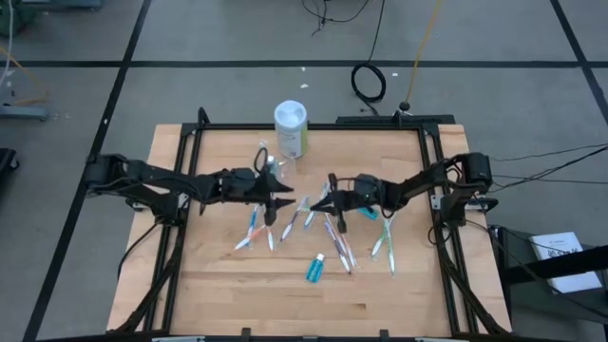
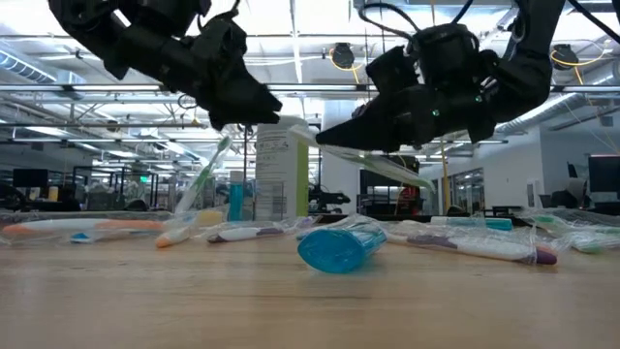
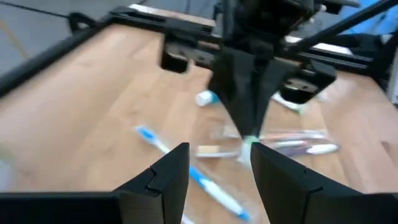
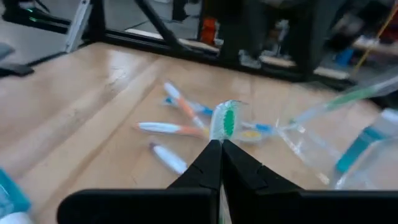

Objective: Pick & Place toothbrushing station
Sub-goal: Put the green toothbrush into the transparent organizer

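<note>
Toothbrushes (image 1: 337,239) lie scattered mid-desk, one green-bristled brush (image 4: 225,121) pinched in the right tool (image 4: 219,147), lifted toward the left tool (image 3: 219,163), which faces it part open, empty.

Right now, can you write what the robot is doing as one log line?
right gripper: shut on green toothbrush, lifted | left gripper: open, empty, facing it | clear cup: holds one toothbrush

Slim pastel toothbrushes (image 1: 334,236) lie scattered mid-tabletop (image 1: 228,285); a small teal bottle lies nearer the front; the white-capped, green-labelled canister (image 1: 290,128) stands behind them.
</note>
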`<state>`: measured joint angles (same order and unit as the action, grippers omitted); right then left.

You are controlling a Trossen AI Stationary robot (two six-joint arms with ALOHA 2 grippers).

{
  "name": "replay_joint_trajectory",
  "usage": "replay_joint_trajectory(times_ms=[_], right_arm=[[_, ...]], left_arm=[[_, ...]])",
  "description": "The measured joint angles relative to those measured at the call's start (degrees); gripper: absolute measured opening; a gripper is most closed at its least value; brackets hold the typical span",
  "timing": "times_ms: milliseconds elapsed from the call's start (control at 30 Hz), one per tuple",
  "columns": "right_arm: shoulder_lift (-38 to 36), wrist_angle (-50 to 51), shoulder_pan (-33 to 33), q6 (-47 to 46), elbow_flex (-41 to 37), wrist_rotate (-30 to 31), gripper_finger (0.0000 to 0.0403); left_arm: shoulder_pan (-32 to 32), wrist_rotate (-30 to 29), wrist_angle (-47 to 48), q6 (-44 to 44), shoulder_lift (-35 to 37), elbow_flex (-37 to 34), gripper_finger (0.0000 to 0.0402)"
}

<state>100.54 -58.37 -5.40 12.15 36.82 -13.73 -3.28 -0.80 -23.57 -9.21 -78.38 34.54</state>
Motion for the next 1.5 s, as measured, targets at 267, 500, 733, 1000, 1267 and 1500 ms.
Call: replay_joint_trajectory(times_ms=[267,500,733,1000,1267,1500], right_arm=[[0.01,-0.11,1.02,1.15,0.04,7.91,0.0],[0.01,-1.59,1.02,1.0,0.04,7.78,0.0],[-0.02,-4.97,1.04,0.71,0.04,7.72,0.0],[-0.01,-5.5,1.43,0.53,0.06,7.56,0.0],[-0.01,-5.9,2.64,2.09,2.07,7.56,0.0],[-0.01,-5.88,2.6,2.05,2.12,7.76,0.0]], left_arm=[[1.33,0.6,-7.23,-6.03,-7.35,0.23,0.0177],[1.33,0.36,-7.54,-5.3,-7.79,0.47,0.0177],[1.33,1.67,-9.55,-4.76,-8.27,0.47,0.0177],[1.09,1.8,-12.13,-4.81,-8.25,0.49,0.0177],[1.07,2.22,-13.82,-5.49,-8.25,0.49,0.0124],[1.05,2.22,-14.05,-5.49,-8.25,0.49,0.0069]])
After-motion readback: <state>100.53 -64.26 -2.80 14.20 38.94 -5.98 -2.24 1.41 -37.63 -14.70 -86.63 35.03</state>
